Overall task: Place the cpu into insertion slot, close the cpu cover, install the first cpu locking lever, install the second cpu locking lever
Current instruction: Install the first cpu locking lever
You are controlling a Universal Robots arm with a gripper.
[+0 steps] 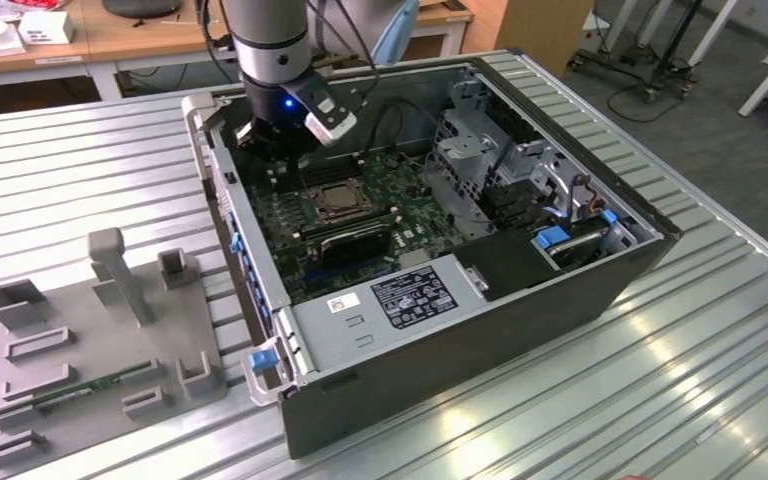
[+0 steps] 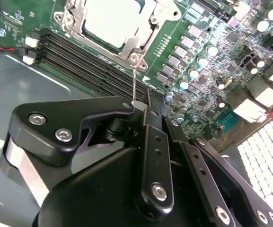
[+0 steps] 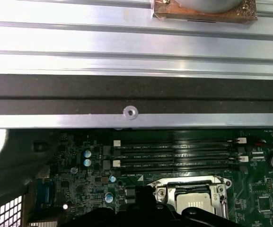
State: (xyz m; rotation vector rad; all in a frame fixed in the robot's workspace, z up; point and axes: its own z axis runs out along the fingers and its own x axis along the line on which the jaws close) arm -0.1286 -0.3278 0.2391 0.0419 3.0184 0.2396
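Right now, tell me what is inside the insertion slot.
The cpu lies inside, its top showing through the window of the cpu cover. What lies beneath it is covered.

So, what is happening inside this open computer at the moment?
A robot arm reaches into the open computer case. Its end effector is closed on a thin wire locking lever that stands up from the corner of the cpu cover on the green motherboard. The cpu already sits inside, and the cover appears closed flat around it.
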